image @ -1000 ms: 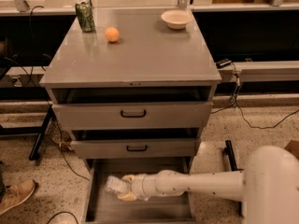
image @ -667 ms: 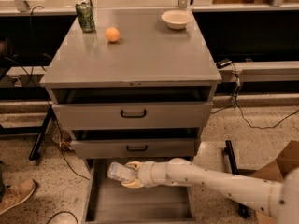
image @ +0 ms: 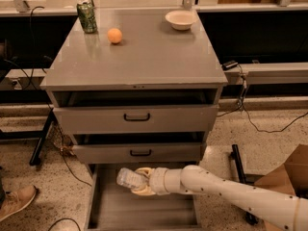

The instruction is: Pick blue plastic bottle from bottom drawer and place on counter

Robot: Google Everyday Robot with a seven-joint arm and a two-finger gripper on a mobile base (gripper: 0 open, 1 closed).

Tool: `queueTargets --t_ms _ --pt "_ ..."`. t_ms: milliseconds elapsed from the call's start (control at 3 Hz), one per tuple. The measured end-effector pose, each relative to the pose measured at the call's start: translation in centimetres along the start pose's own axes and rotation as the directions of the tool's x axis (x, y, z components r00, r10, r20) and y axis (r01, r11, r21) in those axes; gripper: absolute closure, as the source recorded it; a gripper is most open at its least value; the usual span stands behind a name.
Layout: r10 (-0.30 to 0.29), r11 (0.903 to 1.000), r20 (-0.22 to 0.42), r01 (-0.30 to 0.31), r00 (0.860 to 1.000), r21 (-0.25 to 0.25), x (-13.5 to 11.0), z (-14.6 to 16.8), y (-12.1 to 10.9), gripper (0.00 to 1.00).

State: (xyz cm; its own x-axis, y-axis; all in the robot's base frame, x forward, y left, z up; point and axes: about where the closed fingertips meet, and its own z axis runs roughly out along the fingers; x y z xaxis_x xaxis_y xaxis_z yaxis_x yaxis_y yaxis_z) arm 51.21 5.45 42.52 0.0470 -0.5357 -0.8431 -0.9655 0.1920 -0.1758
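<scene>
While over the bottom drawer [image: 144, 211], end effector [image: 141, 181] clasps the blue plastic bottle [image: 127, 178].

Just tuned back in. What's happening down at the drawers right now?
The robot's gripper is over the open bottom drawer, shut on the blue plastic bottle. The bottle lies roughly sideways and appears raised off the drawer floor, just below the front of the middle drawer. The bottle is not yet on the counter, which carries a green can, an orange and a bowl.
</scene>
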Motion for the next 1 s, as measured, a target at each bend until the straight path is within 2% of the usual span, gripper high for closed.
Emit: queueTargets --t_ms 333,667,1000 --pt "-0.051 0.9948 -0.038 0.054 0.998 0.086 -2.8 -5.4 -0.4 1.00" --pt "-0.107 0.9843 -0.084 0.118 0.991 0.131 -7.7 -12.1 -0.9 1.00" --pt "-0.164 0.9712 -0.153 0.187 0.975 0.148 -12.7 -18.1 -2.6 1.00"
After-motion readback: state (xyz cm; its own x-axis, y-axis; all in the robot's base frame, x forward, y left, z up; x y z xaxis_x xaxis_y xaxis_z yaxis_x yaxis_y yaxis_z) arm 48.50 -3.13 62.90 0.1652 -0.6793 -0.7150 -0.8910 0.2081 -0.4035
